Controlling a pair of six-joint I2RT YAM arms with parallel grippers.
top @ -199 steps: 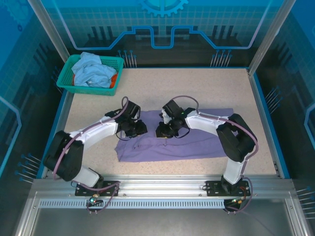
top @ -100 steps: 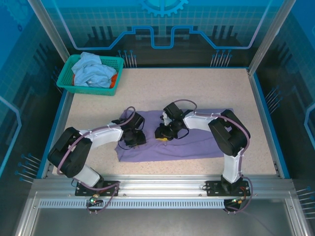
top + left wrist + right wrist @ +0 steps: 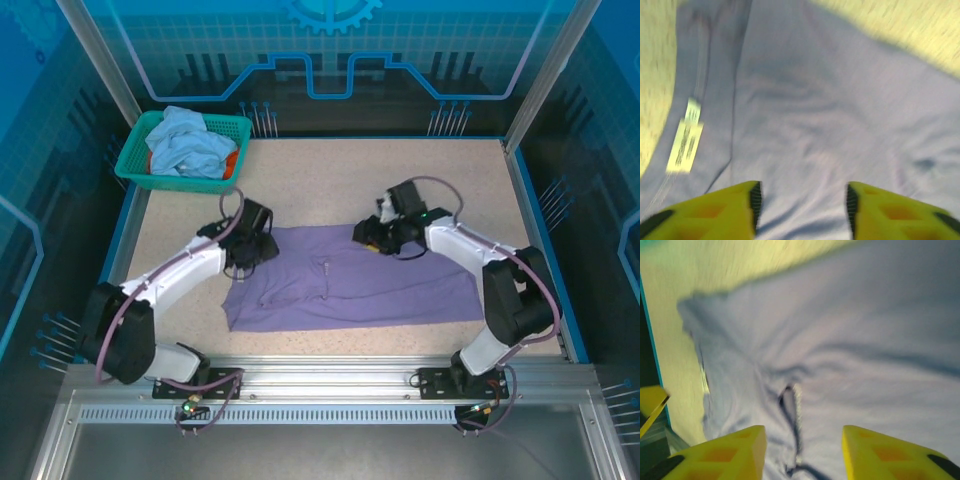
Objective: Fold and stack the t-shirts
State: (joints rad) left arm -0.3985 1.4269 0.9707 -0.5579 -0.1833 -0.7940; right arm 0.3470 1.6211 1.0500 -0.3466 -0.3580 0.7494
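A lavender-purple t-shirt lies flat as a wide folded band across the middle of the table. My left gripper hovers over the band's back left corner, open, with bare cloth between the yellow fingers. A white care label shows on the cloth at the left. My right gripper is at the shirt's back edge near the middle, open over the purple cloth, where a small dark ridge stands up. A light-blue t-shirt and an orange one lie in the basket.
The teal mesh basket stands at the back left corner of the table. Bare speckled tabletop lies behind the purple shirt and to its right. Blue raised edges border the table.
Both grippers have opened and let go of the purple shirt. They moved apart and toward the back, the left one leftward and the right one rightward. The shirt now lies flatter and wider.
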